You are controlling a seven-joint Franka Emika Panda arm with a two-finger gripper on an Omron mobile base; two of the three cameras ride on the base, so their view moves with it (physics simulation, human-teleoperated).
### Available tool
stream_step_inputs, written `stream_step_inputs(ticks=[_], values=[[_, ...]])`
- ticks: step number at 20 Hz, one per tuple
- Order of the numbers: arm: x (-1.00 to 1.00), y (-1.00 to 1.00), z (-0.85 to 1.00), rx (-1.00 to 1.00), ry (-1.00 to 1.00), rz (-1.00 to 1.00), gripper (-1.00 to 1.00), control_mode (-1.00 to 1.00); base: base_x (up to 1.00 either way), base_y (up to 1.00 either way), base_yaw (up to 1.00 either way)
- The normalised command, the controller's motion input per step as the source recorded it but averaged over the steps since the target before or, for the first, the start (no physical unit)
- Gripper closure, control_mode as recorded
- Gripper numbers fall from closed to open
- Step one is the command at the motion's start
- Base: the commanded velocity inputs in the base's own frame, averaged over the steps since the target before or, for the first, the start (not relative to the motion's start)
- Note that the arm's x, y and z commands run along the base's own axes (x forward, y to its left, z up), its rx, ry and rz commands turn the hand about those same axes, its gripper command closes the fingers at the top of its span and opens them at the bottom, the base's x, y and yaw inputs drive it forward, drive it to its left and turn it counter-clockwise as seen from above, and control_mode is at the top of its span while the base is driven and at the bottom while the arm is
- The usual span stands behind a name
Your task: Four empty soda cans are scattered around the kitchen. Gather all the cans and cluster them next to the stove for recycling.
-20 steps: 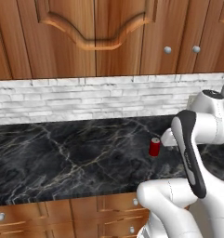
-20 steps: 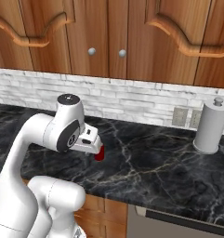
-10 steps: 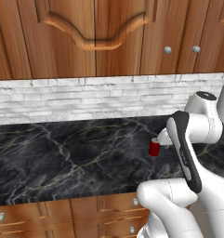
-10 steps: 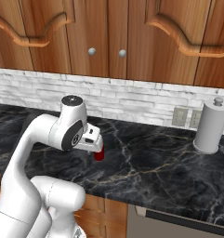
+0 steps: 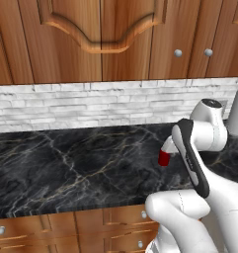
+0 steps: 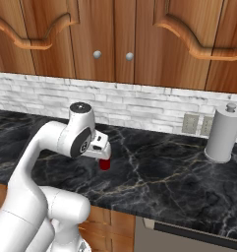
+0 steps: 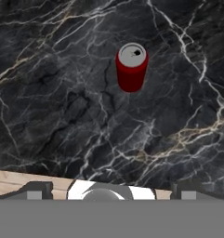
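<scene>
Where base views crop it, soda can point(image 7: 132, 67) whole, upright.

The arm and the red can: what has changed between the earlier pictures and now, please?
The arm's hand has swung a little further over the soda can, so the can is now more hidden behind it in both base views. The gripper has taken hold of nothing: its jaws stand open, above the can and apart from it. The can stands upright on the same spot of the black marble counter. The paper towel holder has not moved.
</scene>
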Motion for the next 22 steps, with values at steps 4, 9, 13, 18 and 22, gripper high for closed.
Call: stream_step_inputs(ticks=[4,9,13,18,22], values=[[0.27,0.00,-0.22,0.00,0.00,0.00,-1.00,-1.00,0.00,0.00,0.00],[0.24,-0.05,-0.17,0.00,0.00,0.00,-1.00,-1.00,0.00,0.00,0.00],[0.11,-0.07,-0.18,0.00,0.00,0.00,-1.00,-1.00,0.00,0.00,0.00],[0.07,-0.02,-0.23,0.00,0.00,0.00,-1.00,-1.00,0.00,0.00,0.00],[0.12,-0.01,-0.18,0.00,0.00,0.00,-1.00,-1.00,0.00,0.00,0.00]])
